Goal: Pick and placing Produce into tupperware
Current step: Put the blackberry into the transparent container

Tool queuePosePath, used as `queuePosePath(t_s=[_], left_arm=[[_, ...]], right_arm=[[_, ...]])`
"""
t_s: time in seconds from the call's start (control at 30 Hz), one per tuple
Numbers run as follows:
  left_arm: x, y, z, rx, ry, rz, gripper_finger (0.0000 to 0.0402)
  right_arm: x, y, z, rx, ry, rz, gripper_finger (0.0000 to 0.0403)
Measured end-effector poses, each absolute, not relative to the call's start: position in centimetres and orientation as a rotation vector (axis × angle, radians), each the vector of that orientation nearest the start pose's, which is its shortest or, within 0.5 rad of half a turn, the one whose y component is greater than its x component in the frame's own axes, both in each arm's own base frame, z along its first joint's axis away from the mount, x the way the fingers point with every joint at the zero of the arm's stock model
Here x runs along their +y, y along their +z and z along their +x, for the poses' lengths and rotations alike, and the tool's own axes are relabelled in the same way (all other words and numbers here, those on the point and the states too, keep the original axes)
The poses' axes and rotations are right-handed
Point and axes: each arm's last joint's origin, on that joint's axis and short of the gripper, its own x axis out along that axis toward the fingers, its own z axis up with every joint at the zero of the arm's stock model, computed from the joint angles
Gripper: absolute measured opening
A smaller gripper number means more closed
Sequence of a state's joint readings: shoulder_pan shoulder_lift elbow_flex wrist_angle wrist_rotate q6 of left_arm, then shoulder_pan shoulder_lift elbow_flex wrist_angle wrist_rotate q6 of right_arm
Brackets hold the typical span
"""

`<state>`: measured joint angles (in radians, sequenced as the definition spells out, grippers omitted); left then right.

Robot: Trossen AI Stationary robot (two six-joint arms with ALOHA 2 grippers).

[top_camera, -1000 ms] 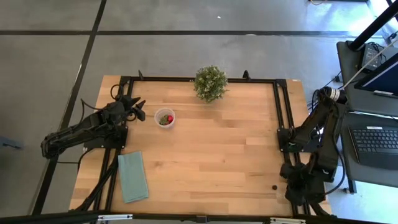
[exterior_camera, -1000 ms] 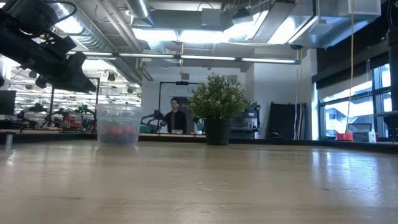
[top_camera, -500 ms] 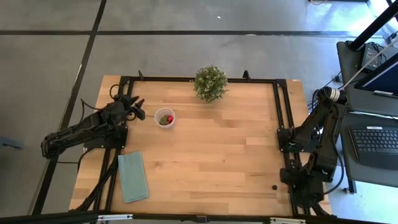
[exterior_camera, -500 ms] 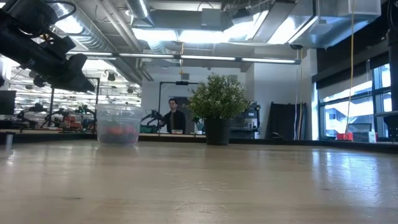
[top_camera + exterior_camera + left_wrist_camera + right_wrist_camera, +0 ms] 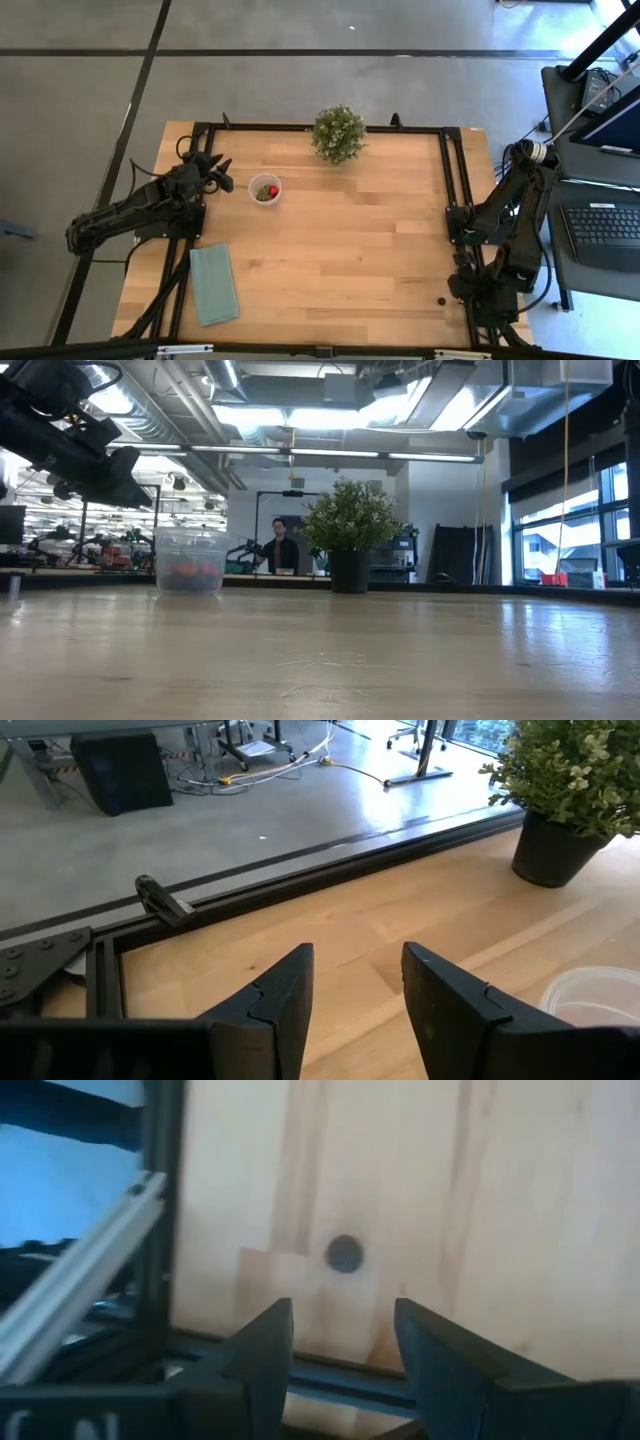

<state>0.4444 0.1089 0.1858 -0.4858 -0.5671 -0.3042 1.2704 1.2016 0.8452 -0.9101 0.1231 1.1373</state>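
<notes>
My left gripper [image 5: 219, 172] hangs, fingers released, beside the small round clear plastic cup [image 5: 265, 189] of red and dark fruit pieces [image 5: 265, 191]; right gripper [image 5: 335, 1342] likewise released. No legible writing.

1 cup [image 5: 265, 190], 1 plant [image 5: 338, 133], 1 cloth [image 5: 214, 284]

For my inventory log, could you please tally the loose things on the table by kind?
Clear plastic cup holding produce: 1
Potted plant: 1
Teal-green cloth: 1
Small dark round item near the right arm: 1
Total: 4
</notes>
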Motion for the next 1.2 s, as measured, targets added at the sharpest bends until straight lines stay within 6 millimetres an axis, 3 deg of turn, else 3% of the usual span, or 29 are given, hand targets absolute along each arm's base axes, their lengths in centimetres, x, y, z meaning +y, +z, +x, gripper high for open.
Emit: queuePosePath(t_s=[0.4,0.7,1.2], left_arm=[[4.9,17.4,6.7,0.266,1.053,-0.256,0.0145],[4.9,17.4,6.7,0.267,1.052,-0.256,0.0145],[4.9,17.4,6.7,0.267,1.051,-0.256,0.0145]], right_arm=[[21.0,19.4,7.7,1.381,0.213,-0.12,0.0179],[23.1,17.7,8.3,1.368,0.266,-0.092,0.0179],[23.7,15.4,8.5,1.411,0.217,-0.167,0.0179]])
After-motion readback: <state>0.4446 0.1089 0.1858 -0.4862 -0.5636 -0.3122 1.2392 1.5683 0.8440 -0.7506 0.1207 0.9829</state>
